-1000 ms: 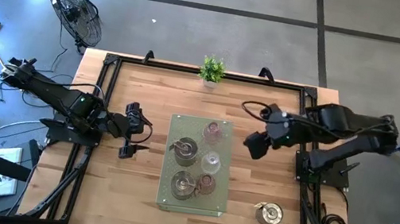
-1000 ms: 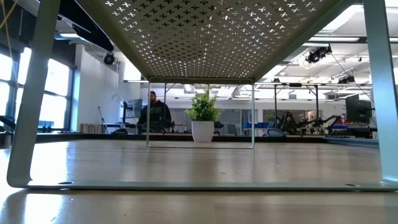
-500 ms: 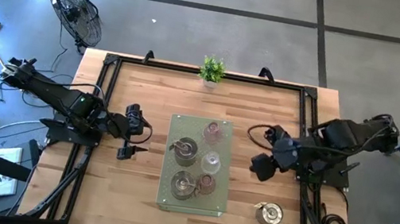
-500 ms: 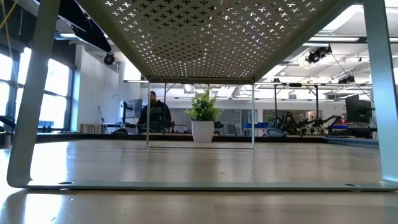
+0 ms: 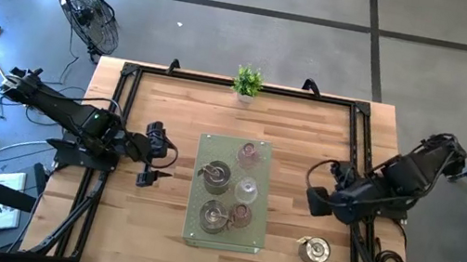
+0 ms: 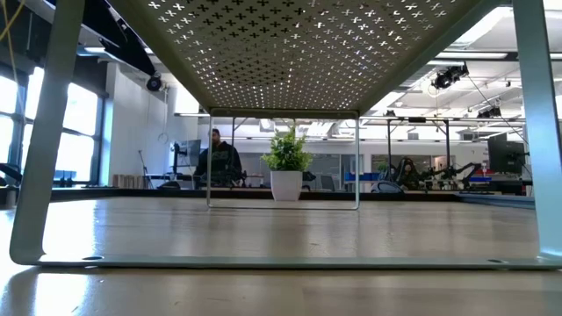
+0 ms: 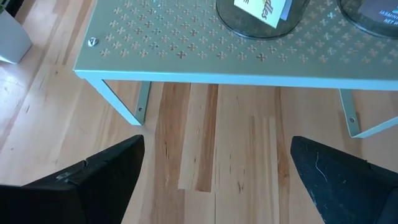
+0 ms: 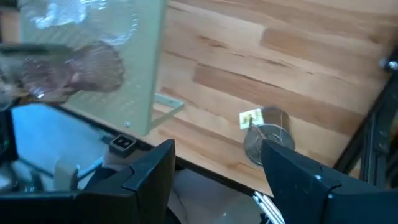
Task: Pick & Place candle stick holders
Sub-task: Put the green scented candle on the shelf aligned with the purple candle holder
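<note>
High view: five candle stick holders (image 5: pixel 230 190) stand on the perforated tray (image 5: pixel 195 228); one silver holder (image 5: pixel 314 249) stands on the table (image 5: pixel 310 124), near the right gripper (image 5: pixel 316 202). Left gripper (image 5: pixel 155 153) waits beside the tray.

Left wrist view: fingers (image 7: pixel 93 177) spread, empty.

Right wrist view: fingers (image 8: pixel 146 168) spread, empty.

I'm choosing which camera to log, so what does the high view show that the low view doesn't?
Only the high view shows both arms, the left gripper and right gripper both open, five candle stick holders on the perforated stand, and the silver holder alone on the table. Only the low view shows the stand's underside, its legs, and a person in the room behind. Both show the potted plant, the stand and the wooden table.
</note>
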Controlling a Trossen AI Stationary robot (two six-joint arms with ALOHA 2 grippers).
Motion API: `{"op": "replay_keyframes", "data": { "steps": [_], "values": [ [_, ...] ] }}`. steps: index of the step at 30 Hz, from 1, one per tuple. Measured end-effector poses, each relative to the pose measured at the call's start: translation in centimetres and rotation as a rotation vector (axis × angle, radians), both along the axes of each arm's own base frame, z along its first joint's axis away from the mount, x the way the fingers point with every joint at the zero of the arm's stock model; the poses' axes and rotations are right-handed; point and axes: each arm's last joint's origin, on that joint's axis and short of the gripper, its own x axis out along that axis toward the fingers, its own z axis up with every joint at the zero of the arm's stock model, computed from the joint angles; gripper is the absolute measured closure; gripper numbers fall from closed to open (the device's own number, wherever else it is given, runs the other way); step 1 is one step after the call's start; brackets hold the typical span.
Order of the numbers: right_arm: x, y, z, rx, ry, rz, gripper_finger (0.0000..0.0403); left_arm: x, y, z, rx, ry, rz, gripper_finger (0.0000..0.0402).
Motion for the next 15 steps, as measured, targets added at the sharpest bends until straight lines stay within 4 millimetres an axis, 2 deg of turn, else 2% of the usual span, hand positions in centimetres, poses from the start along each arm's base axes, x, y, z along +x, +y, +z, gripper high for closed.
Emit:
{"op": "replay_keyframes", "data": {
  "steps": [4,9,15],
  "values": [
    [-0.1,0.9,-0.9,0.028,0.039,-0.095,0.0172,-0.1,0.0,-0.1,0.002,0.009,0.001,0.0005],
    [-0.1,1.5,-3.4,0.105,0.226,-0.224,0.0172,-0.1,0.0,-0.1,0.003,0.01,0.001,0.0005],
    [0.0,2.3,-6.6,0.2,0.421,-0.267,0.0172,-0.1,0.0,-0.1,0.004,0.011,0.001,0.0005]
  ]
}}
